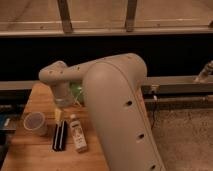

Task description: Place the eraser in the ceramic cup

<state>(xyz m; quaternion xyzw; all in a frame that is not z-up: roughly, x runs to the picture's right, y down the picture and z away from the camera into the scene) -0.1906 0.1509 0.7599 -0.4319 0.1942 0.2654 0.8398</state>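
Wooden table (25,155): one eraser (60,136) lies flat nearest, one white bottle (78,134) just beside it on its right. One ceramic cup (36,122) stands left of it. One gripper (59,114) hangs over the eraser's far end, released, empty. One green bowl (75,92) sits behind.
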